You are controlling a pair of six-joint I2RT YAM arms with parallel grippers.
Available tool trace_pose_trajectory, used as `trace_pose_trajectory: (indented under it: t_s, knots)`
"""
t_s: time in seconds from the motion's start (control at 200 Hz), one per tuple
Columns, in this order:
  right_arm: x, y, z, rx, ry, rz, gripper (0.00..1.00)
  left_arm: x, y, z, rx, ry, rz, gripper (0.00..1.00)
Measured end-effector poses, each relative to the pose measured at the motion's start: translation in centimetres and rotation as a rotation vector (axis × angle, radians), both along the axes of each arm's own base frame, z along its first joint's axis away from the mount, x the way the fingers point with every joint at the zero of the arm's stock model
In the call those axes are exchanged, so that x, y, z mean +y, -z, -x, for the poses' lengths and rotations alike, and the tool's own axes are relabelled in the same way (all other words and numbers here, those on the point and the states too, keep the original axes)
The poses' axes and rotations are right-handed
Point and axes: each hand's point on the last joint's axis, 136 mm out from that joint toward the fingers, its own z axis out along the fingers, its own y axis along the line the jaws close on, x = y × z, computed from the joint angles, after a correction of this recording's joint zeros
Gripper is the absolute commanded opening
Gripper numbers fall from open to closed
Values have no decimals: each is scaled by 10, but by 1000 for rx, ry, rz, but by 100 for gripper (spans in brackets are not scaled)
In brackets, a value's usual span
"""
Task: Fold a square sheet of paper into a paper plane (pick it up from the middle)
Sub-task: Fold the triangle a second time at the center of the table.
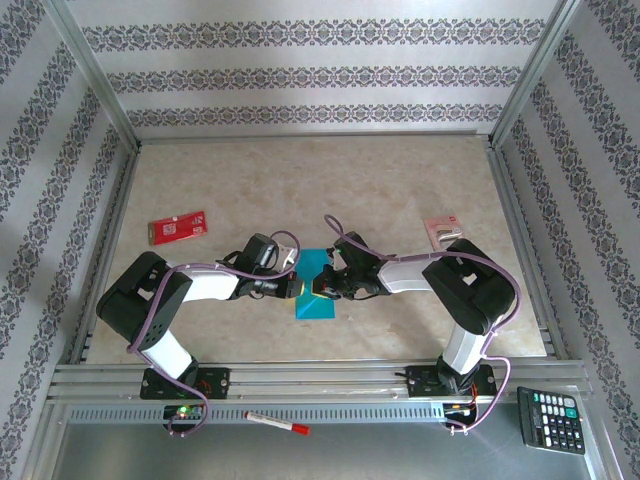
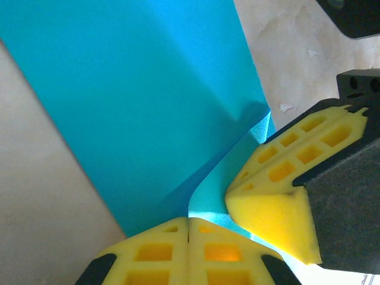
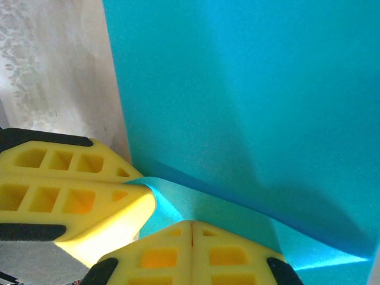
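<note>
Teal-blue square sheet of paper [image 1: 320,303] lies on the marble-patterned table [image 1: 300,180] between the arms. Its middle is raised in a ridge, where the left gripper [image 1: 299,288] and right gripper [image 1: 324,289], tips close together, both pinch it with closed jaws.

The beige table [image 1: 400,190] bears the square sheet of paper [image 1: 318,303], a red card [image 1: 177,228] and a pinkish packet [image 1: 442,230].

The square sheet of paper [image 2: 148,89] looks thin and matte, the left end effector [image 2: 189,243] has porous yellow foam pads, and the counter [image 1: 300,180] is smooth and marbled.
</note>
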Motion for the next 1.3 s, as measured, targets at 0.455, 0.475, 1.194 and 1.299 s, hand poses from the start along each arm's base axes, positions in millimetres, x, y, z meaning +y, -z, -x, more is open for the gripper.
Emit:
trace_pose_trajectory:
  t_s: [0.455, 0.475, 1.194, 1.299]
  knots:
    - [0, 0, 0, -4, -6, -24, 0, -2, -5, -2, 30, -9, -6, 24]
    - [0, 0, 0, -5, -6, -25, 0, -3, -6, -1, 37, -12, -2, 26]
    - [0, 0, -1, -5, -8, -38, 0, -14, -41, 65, 129, 46, 82, 0]
    - [0, 0, -1, -5, -8, -38, 0, -16, -30, 70, 159, 60, 57, 0]
